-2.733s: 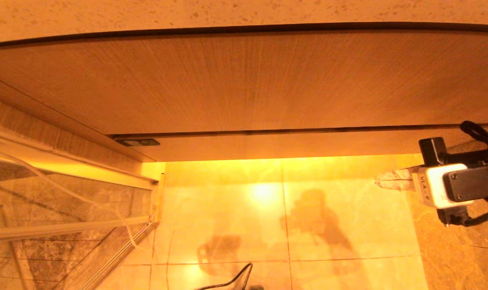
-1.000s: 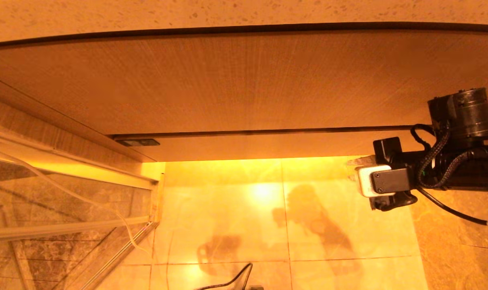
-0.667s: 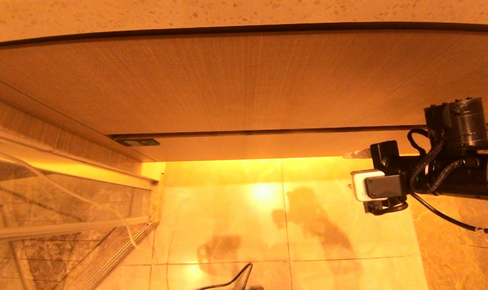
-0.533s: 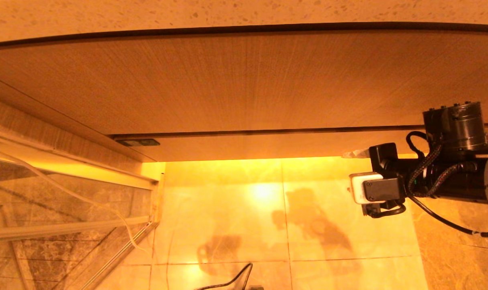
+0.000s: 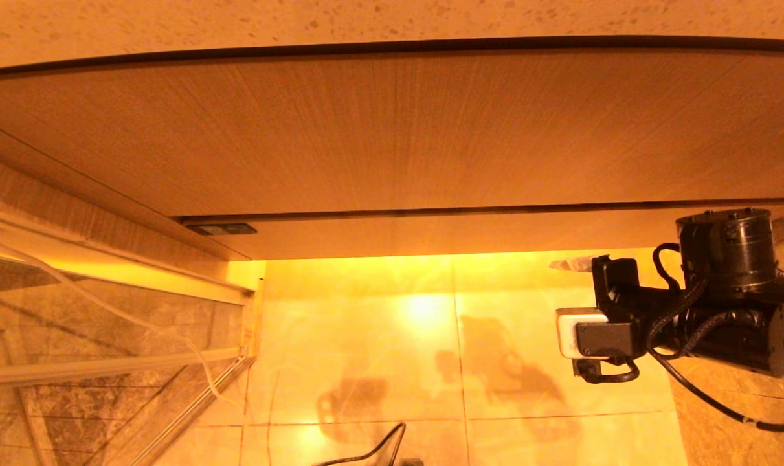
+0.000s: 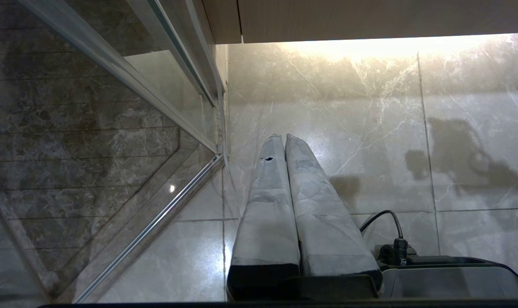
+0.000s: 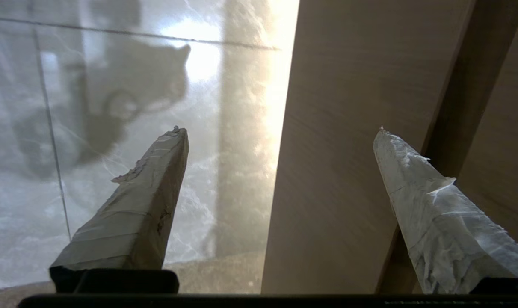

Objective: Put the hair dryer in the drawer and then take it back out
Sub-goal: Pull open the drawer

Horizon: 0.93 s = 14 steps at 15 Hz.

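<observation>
The drawer [image 5: 430, 233] is the narrow wood-grain front under the taller panel [image 5: 366, 129], and it is closed. No hair dryer shows in any view. My right gripper [image 5: 563, 275] hangs at the right end of the drawer front, open and empty. In the right wrist view the right gripper [image 7: 280, 130] has its taped fingers wide apart, one over the floor and one by the dark gap above the drawer front [image 7: 340, 171]. My left gripper [image 6: 283, 137] is shut on nothing, parked low over the floor tiles.
A glass shower screen [image 5: 107, 336] with a metal frame and a thin white cord [image 5: 171, 336] stands at the left. Glossy marble tiles [image 5: 366, 336] lie below the cabinet. A speckled stone counter [image 5: 366, 19] tops it. A black cable [image 5: 379, 450] shows at the bottom edge.
My right arm has come in from the right edge, turned its wrist, then dropped lower beside the drawer front. The drawer and the left arm have not moved.
</observation>
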Available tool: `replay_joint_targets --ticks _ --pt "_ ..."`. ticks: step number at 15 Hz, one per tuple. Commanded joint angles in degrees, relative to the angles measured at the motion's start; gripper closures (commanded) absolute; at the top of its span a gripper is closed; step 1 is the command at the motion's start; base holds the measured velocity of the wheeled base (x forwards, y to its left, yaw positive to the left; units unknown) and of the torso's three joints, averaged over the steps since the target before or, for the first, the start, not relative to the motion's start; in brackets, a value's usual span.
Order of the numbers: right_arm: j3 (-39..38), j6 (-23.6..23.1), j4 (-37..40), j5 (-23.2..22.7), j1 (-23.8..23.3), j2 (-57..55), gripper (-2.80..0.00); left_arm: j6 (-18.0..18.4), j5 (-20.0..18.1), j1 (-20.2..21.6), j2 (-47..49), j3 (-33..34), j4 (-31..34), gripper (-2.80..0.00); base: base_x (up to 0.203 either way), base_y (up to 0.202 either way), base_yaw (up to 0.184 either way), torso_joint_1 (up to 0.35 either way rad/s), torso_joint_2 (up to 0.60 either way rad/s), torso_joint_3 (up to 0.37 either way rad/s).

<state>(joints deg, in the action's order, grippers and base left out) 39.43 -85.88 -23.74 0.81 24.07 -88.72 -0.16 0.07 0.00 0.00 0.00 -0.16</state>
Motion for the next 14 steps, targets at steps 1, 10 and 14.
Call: replay_joint_targets --ticks 1,10,14 --pt "-2.43 2.02 -4.73 3.66 2.55 -0.65 -2.8 -0.02 0.01 0.0 0.0 0.0 -0.02 0.0 0.0 0.0 0.0 0.0 0.0 0.0" --pt "1.5 15.62 -10.19 11.67 5.81 -8.36 -2.8 -0.02 0.01 0.0 0.0 0.0 -0.02 0.0 0.0 0.0 0.0 0.0 0.0 0.0" --pt "3.08 18.77 -10.02 1.16 4.09 -9.88 -2.8 -0.02 0.01 0.0 0.0 0.0 -0.02 0.0 0.0 0.0 0.0 0.0 0.0 0.0"
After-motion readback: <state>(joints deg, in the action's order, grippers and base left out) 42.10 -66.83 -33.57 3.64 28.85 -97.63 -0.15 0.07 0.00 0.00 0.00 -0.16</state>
